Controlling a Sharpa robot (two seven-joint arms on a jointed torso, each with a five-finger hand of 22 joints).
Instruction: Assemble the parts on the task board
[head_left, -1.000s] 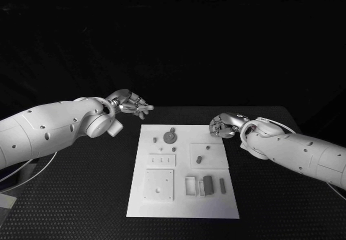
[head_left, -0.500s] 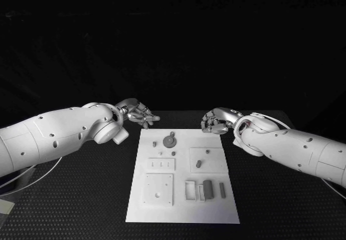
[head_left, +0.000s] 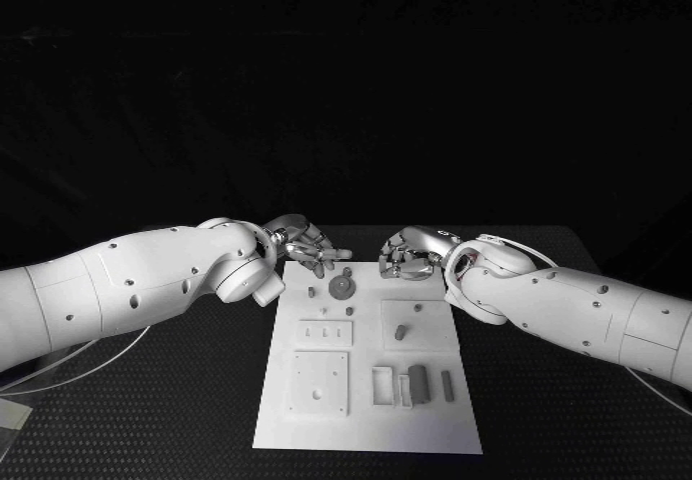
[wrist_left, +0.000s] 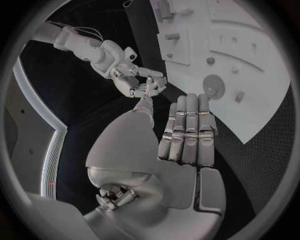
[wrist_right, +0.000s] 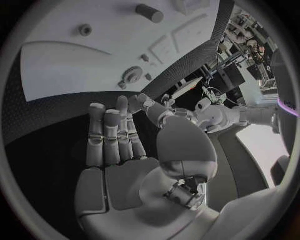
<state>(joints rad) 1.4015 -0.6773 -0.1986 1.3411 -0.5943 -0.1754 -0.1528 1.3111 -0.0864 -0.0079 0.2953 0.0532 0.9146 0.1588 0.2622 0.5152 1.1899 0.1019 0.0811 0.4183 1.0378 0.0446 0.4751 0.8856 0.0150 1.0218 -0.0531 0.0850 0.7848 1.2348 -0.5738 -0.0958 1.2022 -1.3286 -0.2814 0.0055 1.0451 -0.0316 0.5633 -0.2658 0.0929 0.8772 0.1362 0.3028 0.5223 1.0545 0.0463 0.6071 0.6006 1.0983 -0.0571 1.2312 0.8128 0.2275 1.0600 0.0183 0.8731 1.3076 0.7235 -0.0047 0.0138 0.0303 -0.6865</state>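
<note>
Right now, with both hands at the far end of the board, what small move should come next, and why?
Probably lower the left hand toward the round gear-like part on the task board. Both it and the right hand hold nothing, and that part lies closest to the left hand's fingers.

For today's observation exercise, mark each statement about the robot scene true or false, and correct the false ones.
1. The task board lies between the two arms. True.
2. The left hand holds a part. False: its fingers are spread and hold nothing.
3. A round gear-like part sits near the board's far end. True.
4. The right hand rests at the board's near edge. False: it is at the far end, by the far right corner.
5. Both hands are close to the far edge of the board. True.
</note>
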